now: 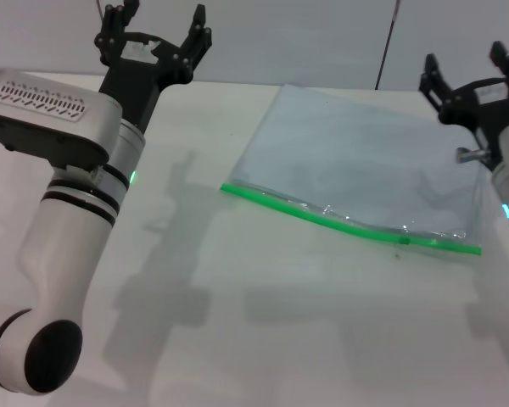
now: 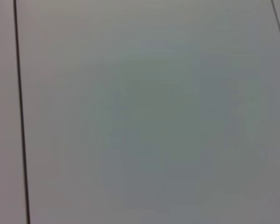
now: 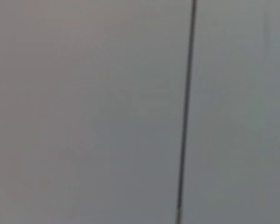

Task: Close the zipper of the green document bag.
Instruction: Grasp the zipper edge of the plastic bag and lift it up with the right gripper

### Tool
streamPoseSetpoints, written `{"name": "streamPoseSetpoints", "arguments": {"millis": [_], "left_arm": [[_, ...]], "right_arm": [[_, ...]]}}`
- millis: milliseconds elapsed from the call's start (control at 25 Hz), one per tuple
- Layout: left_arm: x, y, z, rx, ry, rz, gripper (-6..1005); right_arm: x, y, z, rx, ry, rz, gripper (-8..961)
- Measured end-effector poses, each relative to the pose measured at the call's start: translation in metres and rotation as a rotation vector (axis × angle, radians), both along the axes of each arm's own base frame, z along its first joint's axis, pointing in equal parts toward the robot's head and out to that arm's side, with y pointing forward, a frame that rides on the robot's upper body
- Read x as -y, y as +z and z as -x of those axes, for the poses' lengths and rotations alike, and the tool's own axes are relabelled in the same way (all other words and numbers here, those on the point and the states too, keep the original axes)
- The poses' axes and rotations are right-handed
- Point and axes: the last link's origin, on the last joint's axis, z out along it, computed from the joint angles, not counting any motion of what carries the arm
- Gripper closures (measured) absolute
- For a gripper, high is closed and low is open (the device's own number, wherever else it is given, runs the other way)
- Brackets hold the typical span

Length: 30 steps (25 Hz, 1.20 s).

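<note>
The green document bag (image 1: pixel 356 161) lies flat on the white table, a clear bluish pouch right of centre. Its zipper (image 1: pixel 322 218) is the bright green strip along the near long edge, with a small dark slider (image 1: pixel 404 240) towards the right end. My left gripper (image 1: pixel 157 30) is held up at the far left, well away from the bag, fingers spread open and empty. At the right edge, beside the bag's far right corner, my right gripper (image 1: pixel 471 68) is raised and open too. Both wrist views show only a plain grey wall.
The white table (image 1: pixel 237 322) stretches wide in front of the bag. The left arm's white body (image 1: pixel 68 212) fills the near left. Thin dark seams cross the grey wall (image 1: pixel 322 34) behind the table.
</note>
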Motion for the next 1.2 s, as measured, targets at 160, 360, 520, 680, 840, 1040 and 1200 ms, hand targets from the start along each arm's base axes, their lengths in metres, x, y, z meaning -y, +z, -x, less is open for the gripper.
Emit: {"name": "streamPoseSetpoints", "arguments": {"millis": [160,360,520,680,840,1040,1200], "left_arm": [[0.001,0.001,0.006,-0.003,0.019,-0.004,123],[0.001,0.002,0.008,-0.003,0.024,-0.006,122],[0.001,0.002,0.009,-0.002,0.028,-0.008,123],[0.001,0.002,0.009,-0.003,0.028,-0.008,124],[0.001,0.002,0.010,-0.007,0.030,-0.008,125],[0.002,0.003,0.015,-0.016,0.044,-0.010,127],[0.002,0.003,0.017,-0.016,0.056,-0.011,127]], "right_arm": [[-0.002,-0.005,0.010,0.013,-0.002,0.114,70],[0.003,0.009,0.022,0.094,0.020,0.304,71],[0.007,0.018,0.020,0.172,0.016,0.391,72],[0.017,0.020,0.014,0.321,0.033,0.482,72],[0.028,0.028,0.005,0.439,0.045,0.538,73],[0.042,0.031,-0.014,0.617,0.023,0.587,74],[0.047,0.031,-0.026,0.737,-0.028,0.615,74]]}}
